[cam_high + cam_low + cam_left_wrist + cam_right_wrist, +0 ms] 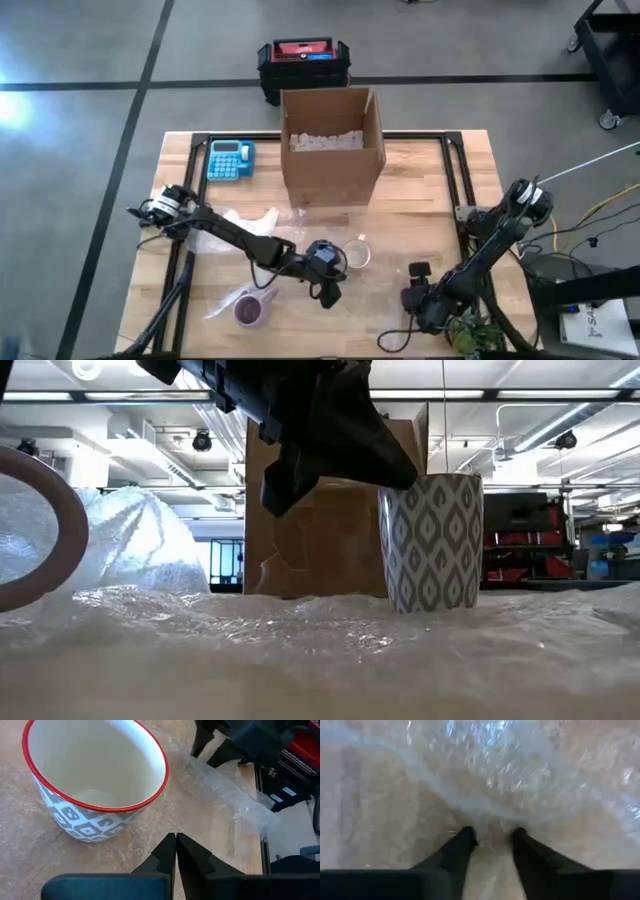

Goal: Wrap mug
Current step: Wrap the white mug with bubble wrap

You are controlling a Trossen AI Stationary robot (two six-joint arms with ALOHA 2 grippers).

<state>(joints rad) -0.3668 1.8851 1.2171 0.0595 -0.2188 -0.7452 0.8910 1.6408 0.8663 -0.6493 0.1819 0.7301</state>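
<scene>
The mug [95, 785] stands upright beside the bubble wrap [320, 650], just ahead of the left gripper [175, 842], whose fingers are pressed together on nothing. The right gripper [492, 837], fingers parted, points down at the sheet's near edge. Likely ceramic (glazed, so slippery and breakable), the mug is best taken by its rim; the wrap is light, limp, and pinches anywhere along an edge.

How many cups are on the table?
2. One patterned mug stands upright beside the bubble wrap near the table's middle, right beside the left gripper. A purple cup sits nearer the front-left corner. The cardboard box could hide more.
</scene>
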